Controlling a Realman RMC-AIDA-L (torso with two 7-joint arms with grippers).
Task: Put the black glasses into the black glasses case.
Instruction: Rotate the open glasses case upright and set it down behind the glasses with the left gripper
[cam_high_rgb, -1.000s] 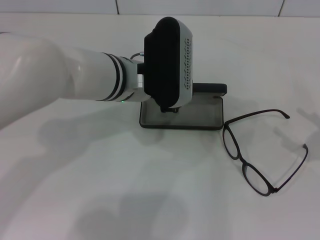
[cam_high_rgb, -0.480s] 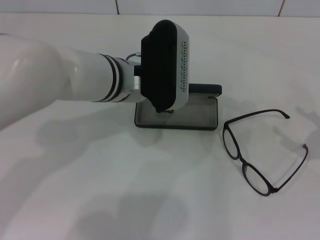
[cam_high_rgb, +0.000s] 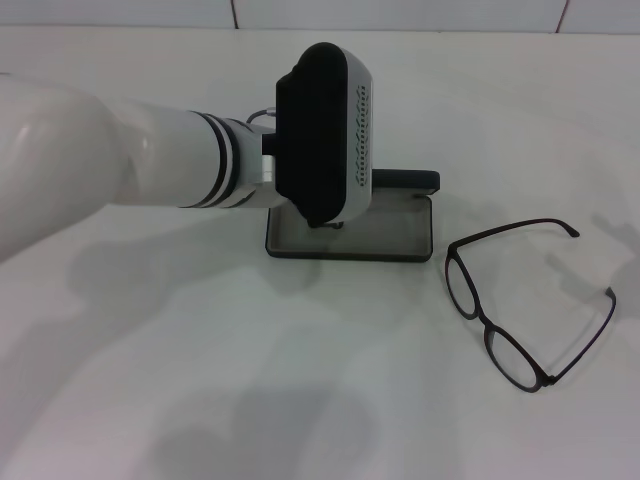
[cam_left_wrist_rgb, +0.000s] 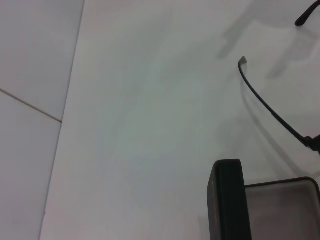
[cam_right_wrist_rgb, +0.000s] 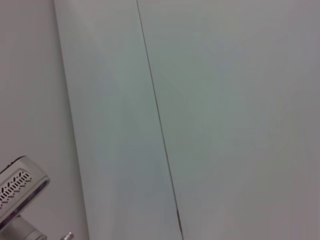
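The black glasses case (cam_high_rgb: 392, 233) lies open at mid-table, grey lining up, its lid standing at the far side. My left arm reaches in from the left, and its wrist housing covers the case's left half. Only a dark tip of the left gripper (cam_high_rgb: 330, 222) shows, down over the case's grey lining, and the case travels with it. The left wrist view shows the lid's edge (cam_left_wrist_rgb: 227, 200) and one temple arm (cam_left_wrist_rgb: 265, 105). The black glasses (cam_high_rgb: 483, 321) lie unfolded on the table to the right of the case, apart from it. The right gripper is out of view.
The white table (cam_high_rgb: 300, 380) runs back to a tiled wall (cam_high_rgb: 400, 12). In the right wrist view the left arm's wrist housing (cam_right_wrist_rgb: 20, 192) shows in a corner against the pale surface.
My left arm has drawn back to the left, and the open case has slid left with it, widening the gap to the glasses. The glasses have not moved.
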